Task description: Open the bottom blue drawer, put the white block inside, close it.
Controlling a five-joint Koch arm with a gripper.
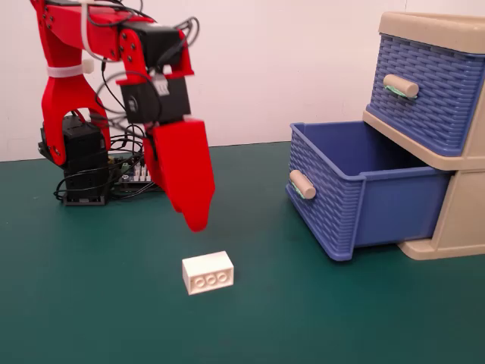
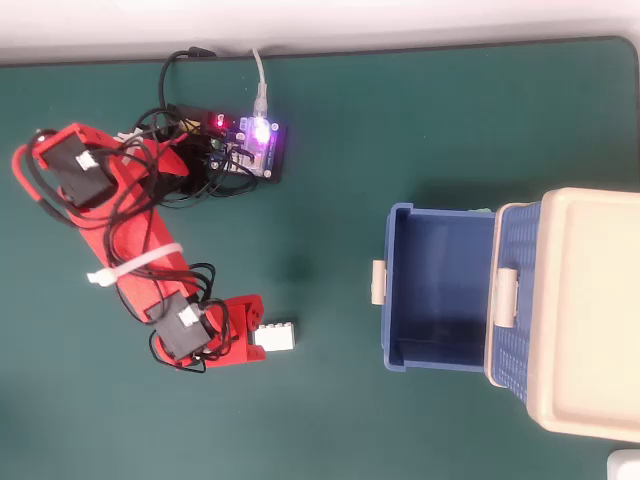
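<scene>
Hand (image 1: 195, 220) above block (image 1: 208, 273), partly open. Drawer (image 1: 356, 189) already open. Risk: off-centre descent knocking block across bench (image 1: 91, 303).

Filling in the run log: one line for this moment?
drawer: bottom blue drawer open, empty | white block on mat | hand above block, not holding it

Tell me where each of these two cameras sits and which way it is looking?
Fixed view: raised above the table, angled down, facing the wall across the green mat; shows the red arm and its gripper above the white block, the bottom blue drawer pulled open.
Overhead view: above, looking straight down; shows the whole arm, gripper beside the block, circuit board.
Shared: arm, block, both drawers of the unit.
</scene>
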